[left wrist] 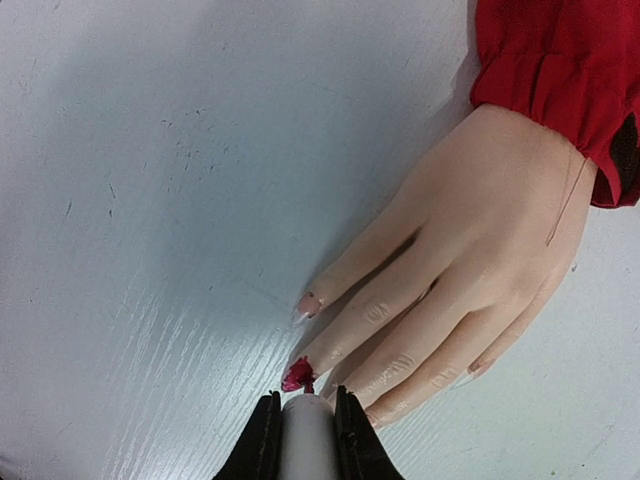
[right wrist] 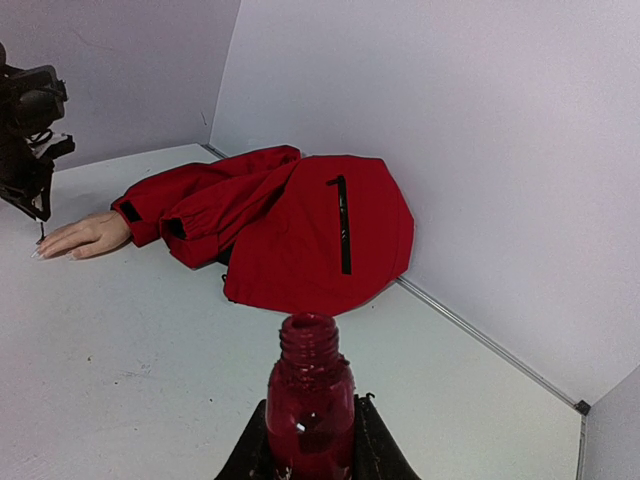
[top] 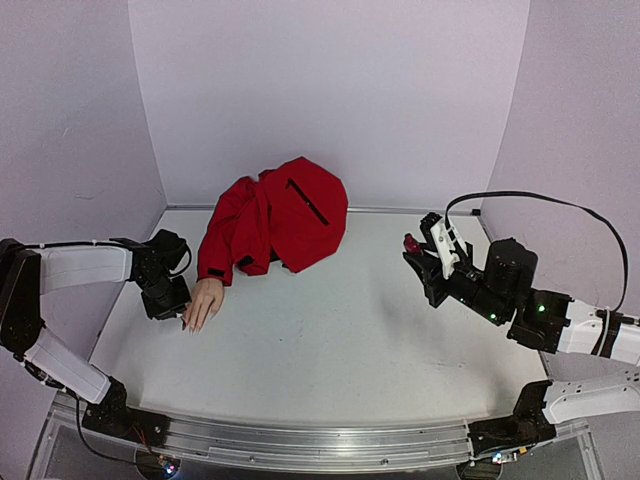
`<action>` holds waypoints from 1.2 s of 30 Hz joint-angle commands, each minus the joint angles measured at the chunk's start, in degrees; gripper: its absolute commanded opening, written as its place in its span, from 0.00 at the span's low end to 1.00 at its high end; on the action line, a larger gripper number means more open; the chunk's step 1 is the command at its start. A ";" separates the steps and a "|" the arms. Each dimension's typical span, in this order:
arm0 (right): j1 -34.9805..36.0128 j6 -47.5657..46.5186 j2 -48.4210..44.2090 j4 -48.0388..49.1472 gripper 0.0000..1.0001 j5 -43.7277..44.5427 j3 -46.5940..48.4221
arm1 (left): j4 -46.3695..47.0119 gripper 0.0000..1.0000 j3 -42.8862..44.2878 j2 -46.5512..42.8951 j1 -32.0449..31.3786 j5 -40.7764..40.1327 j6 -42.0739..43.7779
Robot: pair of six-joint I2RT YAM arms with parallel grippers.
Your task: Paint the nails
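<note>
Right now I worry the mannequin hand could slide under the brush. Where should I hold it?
Take the mannequin hand across the wrist by the cuff, from above: it lies flat, palm down, and the brush is at its red-painted nail.

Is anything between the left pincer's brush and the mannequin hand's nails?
Nothing visible. The left pincer grips a white brush cap, its tip at a red-smeared nail of the beige mannequin hand.

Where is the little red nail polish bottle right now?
The red bottle, cap off, sits gripped in the right pincer over the table's right side in the overhead view, far from the mannequin hand at the left.
</note>
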 commanded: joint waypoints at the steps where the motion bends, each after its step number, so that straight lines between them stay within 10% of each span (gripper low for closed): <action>1: -0.41 0.72 -0.66 4.40 0.00 0.07 0.63 | 1.08 0.00 0.24 -0.69 0.36 -0.39 0.00; 36: -0.51 0.72 -0.33 4.45 0.00 -0.35 0.89 | 0.86 0.00 -2.33 -2.54 0.37 0.09 -0.73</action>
